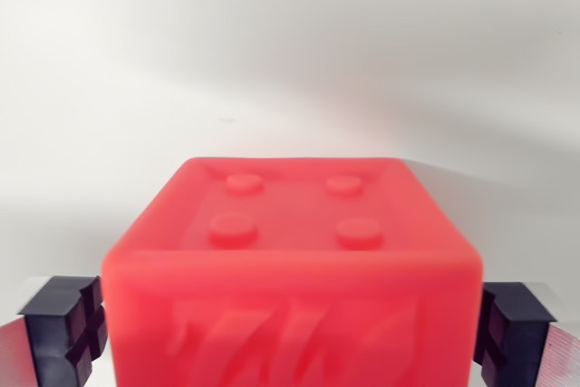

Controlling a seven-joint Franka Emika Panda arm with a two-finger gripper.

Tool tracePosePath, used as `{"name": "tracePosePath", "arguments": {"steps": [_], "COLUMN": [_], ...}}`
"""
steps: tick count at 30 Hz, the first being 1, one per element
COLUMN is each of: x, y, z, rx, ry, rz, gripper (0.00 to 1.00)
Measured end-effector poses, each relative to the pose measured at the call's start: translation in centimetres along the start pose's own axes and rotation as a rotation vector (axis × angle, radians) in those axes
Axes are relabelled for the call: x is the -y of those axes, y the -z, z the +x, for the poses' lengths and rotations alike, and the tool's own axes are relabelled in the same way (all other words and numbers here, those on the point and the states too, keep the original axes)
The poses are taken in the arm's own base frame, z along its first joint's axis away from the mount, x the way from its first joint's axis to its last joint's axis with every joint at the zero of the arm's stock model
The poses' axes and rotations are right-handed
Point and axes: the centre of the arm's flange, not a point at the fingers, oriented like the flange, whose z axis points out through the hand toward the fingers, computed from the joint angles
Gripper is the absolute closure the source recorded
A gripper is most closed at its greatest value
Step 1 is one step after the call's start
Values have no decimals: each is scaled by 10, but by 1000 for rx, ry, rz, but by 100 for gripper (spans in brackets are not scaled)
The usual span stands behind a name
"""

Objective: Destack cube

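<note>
A red cube [290,269] fills the lower middle of the wrist view — bare white surface [290,70] lies open beyond its far edge. The tool [290,328] pinches the cube's sides with black pads [65,328] (four studs on top).

Bright, even, diffuse light fills the wrist view, and the white surface [290,61] is nearly washed out, greying softly toward the upper corners. The red cube [290,269] is out of focus, its near face and raised pattern blurred; a faint shadow trails to its right. The black pads [63,333] look sharper.
</note>
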Motion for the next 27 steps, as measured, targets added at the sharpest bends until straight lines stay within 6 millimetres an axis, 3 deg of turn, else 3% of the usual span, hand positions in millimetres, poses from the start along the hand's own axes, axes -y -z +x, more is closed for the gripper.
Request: {"name": "tracePosePath", "arguments": {"steps": [12, 27], "x": [0, 0], "y": [3, 36], "z": [0, 1], "rx": [0, -4], "ry": [0, 0], "rz": [0, 1], "gripper": [0, 0]}}
